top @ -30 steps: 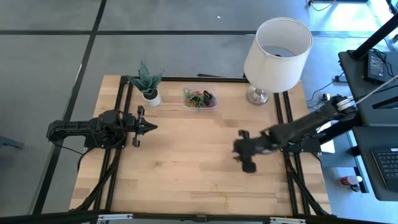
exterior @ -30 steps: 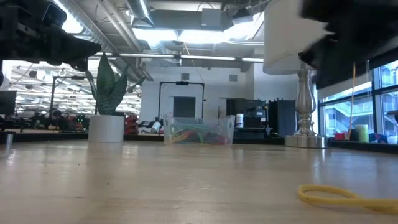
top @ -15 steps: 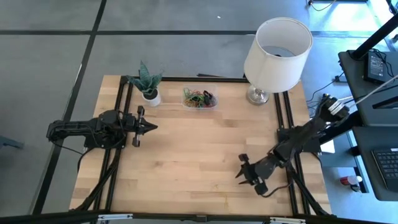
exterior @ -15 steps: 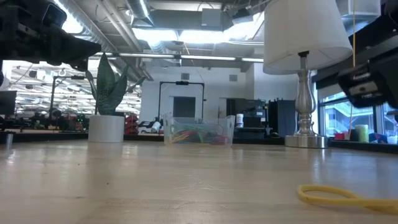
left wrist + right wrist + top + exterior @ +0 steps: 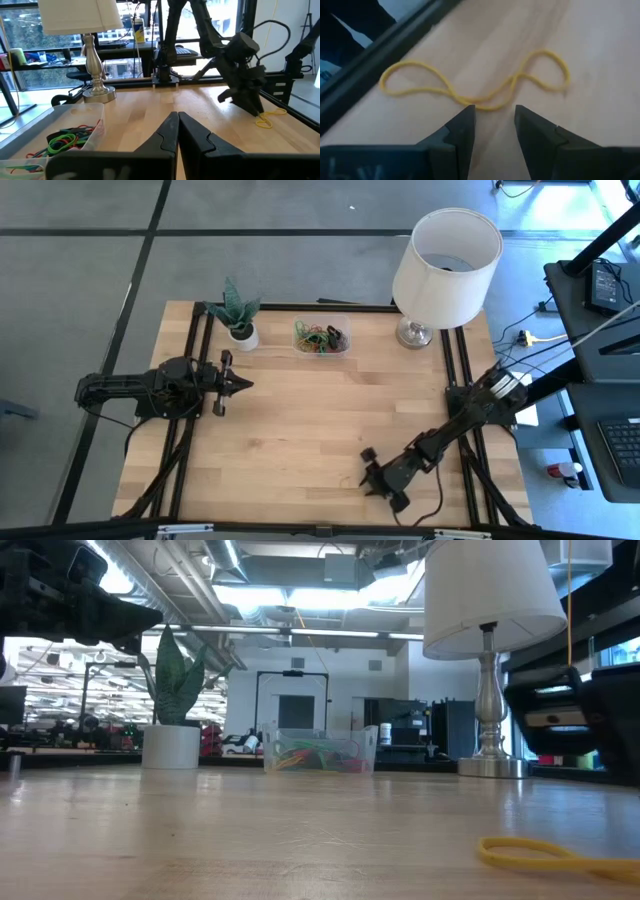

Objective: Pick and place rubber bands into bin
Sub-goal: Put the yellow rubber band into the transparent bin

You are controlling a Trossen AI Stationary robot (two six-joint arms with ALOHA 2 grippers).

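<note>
Yellow rubber band (image 5: 475, 85) on pale wood table (image 5: 300, 430); green, red bands (tangled) in clear bin (image 5: 321, 338).

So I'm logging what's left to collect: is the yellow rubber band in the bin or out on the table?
Out. The yellow rubber band lies on bare wood, far from the bin.

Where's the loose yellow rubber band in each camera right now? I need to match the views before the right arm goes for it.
High view: barely visible, a faint yellow line at the table's near edge beside the right hand.
Low view: the yellow rubber band lies on the table at lower right.
Left wrist view: at right, just beyond the right hand.
Right wrist view: centre, twisted into a figure-eight ahead of the open fingers.
Shared landmark: the lamp.
</note>
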